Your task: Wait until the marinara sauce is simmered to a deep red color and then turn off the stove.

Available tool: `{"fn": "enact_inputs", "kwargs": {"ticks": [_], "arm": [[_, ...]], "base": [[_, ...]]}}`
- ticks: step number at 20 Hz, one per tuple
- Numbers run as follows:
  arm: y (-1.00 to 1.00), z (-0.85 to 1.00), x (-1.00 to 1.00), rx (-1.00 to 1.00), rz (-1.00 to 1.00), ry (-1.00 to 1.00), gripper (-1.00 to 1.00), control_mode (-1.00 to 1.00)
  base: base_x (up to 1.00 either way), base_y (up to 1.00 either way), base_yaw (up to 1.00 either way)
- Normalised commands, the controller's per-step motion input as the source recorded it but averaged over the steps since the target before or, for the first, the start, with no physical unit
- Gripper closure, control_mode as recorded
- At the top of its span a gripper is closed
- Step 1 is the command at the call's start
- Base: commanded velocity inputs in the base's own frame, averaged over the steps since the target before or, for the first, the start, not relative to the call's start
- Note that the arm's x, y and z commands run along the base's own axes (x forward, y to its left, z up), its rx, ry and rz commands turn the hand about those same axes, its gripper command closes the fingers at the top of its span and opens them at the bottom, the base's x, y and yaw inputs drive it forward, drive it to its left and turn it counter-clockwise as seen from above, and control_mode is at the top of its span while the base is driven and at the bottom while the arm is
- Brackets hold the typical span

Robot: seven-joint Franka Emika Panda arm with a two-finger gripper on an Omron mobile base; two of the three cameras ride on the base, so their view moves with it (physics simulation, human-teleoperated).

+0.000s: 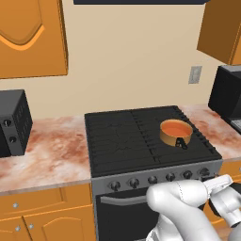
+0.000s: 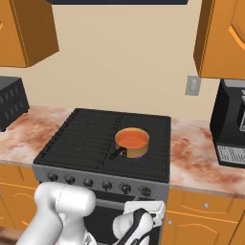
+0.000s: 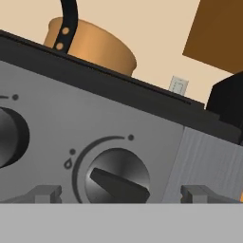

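The stove [image 1: 127, 136] is a black gas range with a grey front panel and a row of black knobs. On its right front burner stands the tan saucepan [image 1: 176, 133], and the marinara sauce [image 1: 175, 127] in it looks orange-red; from the other side, the sauce [image 2: 131, 139] has the same colour. My gripper [image 3: 121, 194] is open just in front of the panel's rightmost knob [image 3: 118, 180]. Its fingertips [image 3: 45, 193] flank the knob on both sides without touching it. The knob's ridge lies tilted. Above the panel edge rise the saucepan wall [image 3: 102, 50] and its black handle [image 3: 69, 21].
A second knob [image 3: 9, 137] sits left of the one I face. Marble counter [image 1: 47, 150] runs on both sides of the range. A black boxy appliance [image 1: 12, 122] stands left, another black appliance [image 2: 229, 124] right. Orange cabinets hang overhead.
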Motion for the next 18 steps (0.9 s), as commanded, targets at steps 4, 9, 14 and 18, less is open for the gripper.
{"fn": "enact_inputs", "kwargs": {"ticks": [4,9,14,18], "arm": [[0.0,0.0,0.04,0.0,0.0,-0.02,-1.0,-1.0],[0.0,0.0,0.06,0.0,0.0,-0.01,-1.0,-1.0],[-0.02,0.0,0.02,0.0,0.0,0.0,-1.0,-1.0],[-0.05,0.0,0.0,0.0,0.0,0.0,-1.0,-1.0]], "base": [[0.0,0.0,0.0],[0.0,0.0,0.0],[0.0,0.0,0.0],[0.0,0.0,0.0]]}}
